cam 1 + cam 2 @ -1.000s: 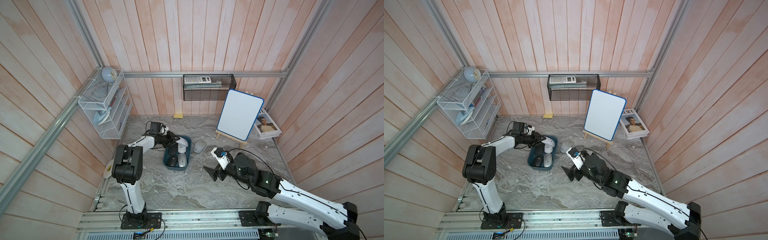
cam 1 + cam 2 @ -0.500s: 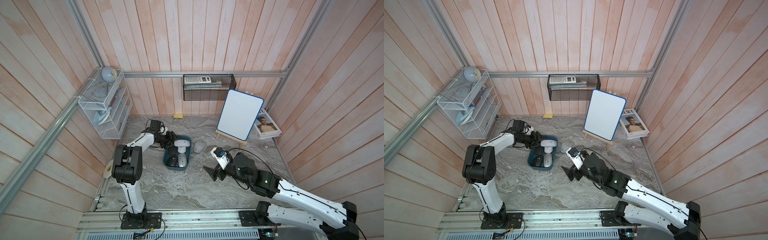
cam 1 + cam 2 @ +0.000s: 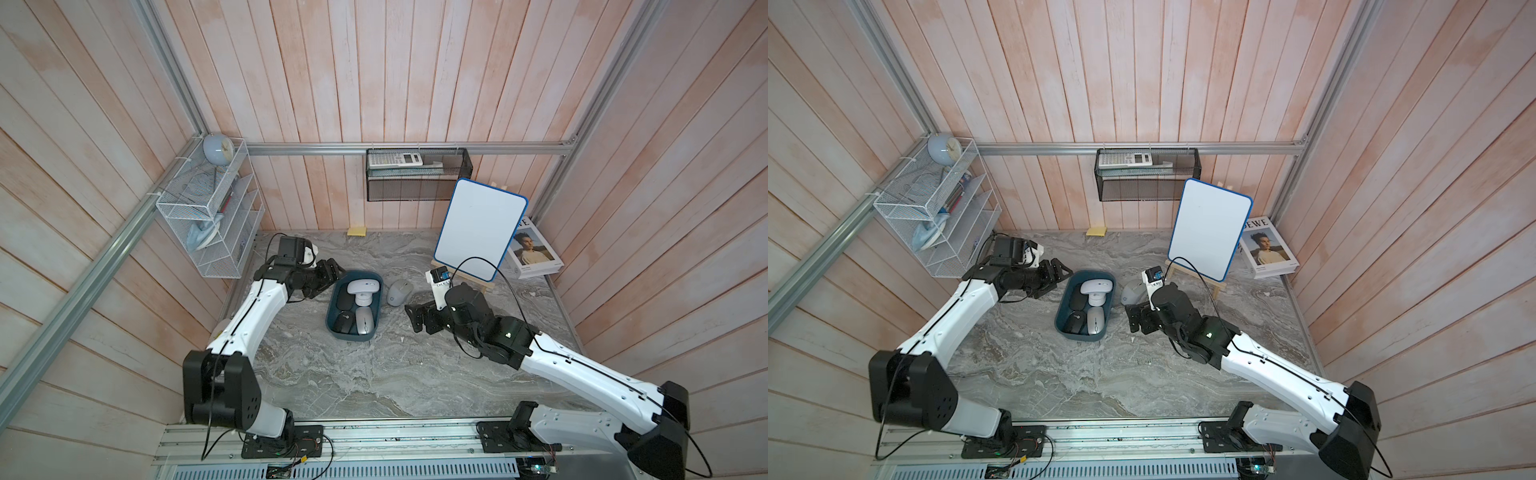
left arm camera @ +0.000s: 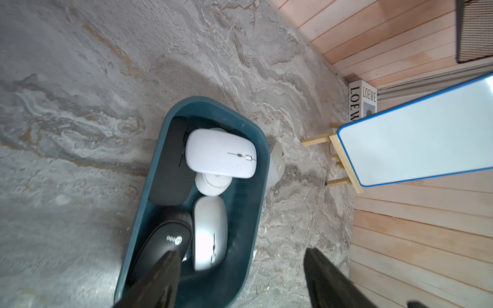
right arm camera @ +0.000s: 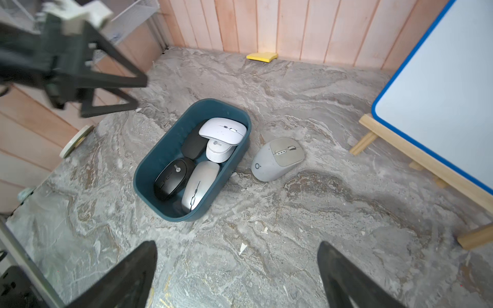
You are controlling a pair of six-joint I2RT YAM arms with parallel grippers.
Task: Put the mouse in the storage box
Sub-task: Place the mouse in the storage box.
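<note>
left hand (image 3: 336,277): spread, empty, near storage box (image 3: 331,311) | right hand (image 3: 411,319): spread wide, empty

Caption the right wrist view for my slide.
Teal storage box holding five mice, a sixth grey mouse on the marble tabletop beside it.

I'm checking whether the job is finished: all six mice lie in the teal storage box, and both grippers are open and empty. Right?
Not all six. Five mice lie in the storage box; the grey mouse sits on the table just outside its wall, as the right wrist view shows. The left gripper and right gripper are open and empty.
</note>
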